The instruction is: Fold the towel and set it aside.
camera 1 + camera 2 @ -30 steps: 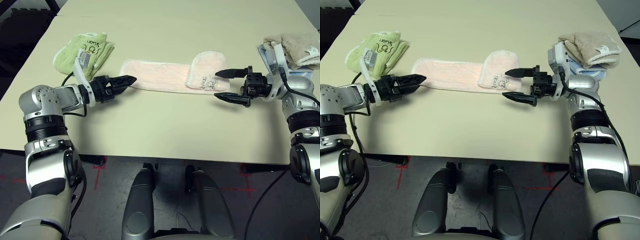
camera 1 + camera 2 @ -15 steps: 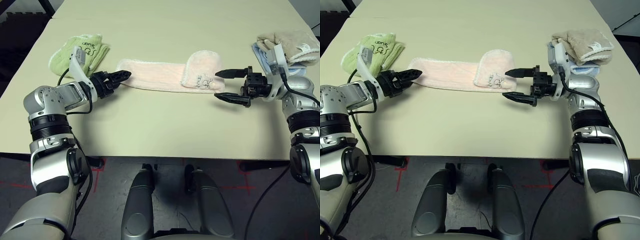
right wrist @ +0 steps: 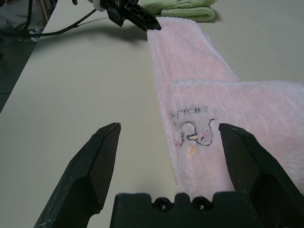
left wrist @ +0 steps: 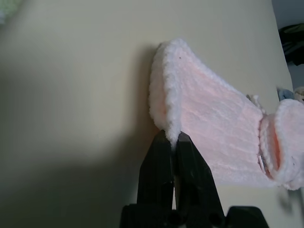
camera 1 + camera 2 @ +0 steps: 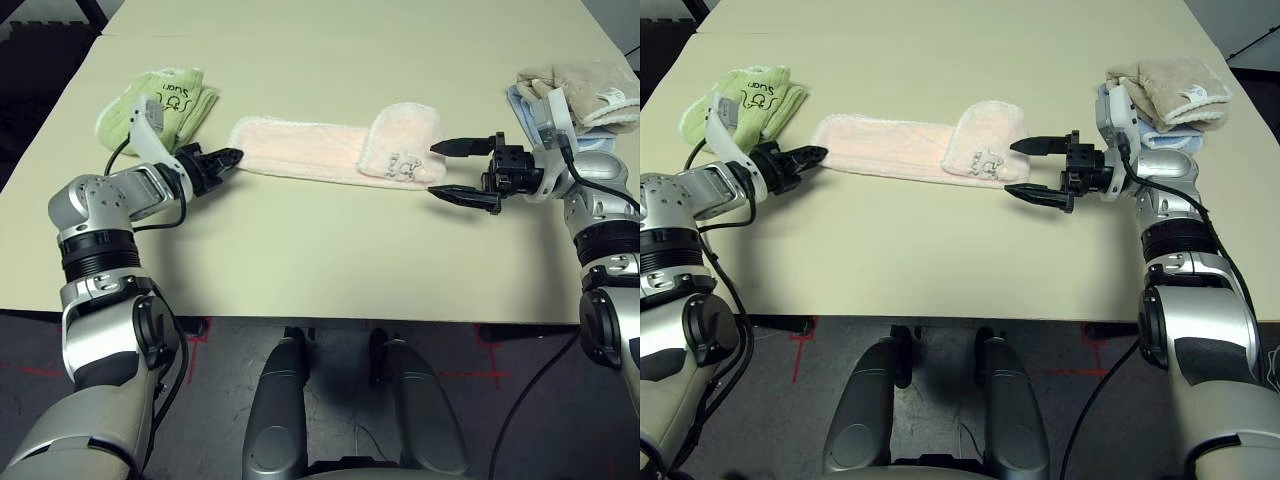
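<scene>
I have the towel (image 5: 335, 152) lying in a long strip across the surface (image 5: 330, 260), its right end folded back over itself with the printed side up. My left tool (image 5: 232, 157) is pinched together on the towel's left edge, gripping the white trim. My right tool (image 5: 437, 168) sits just off the folded right end with its fingers wide apart, holding nothing. Left of the towel lies a green towel (image 5: 160, 100); right of it, beige and blue towels (image 5: 580, 85) are stacked.
</scene>
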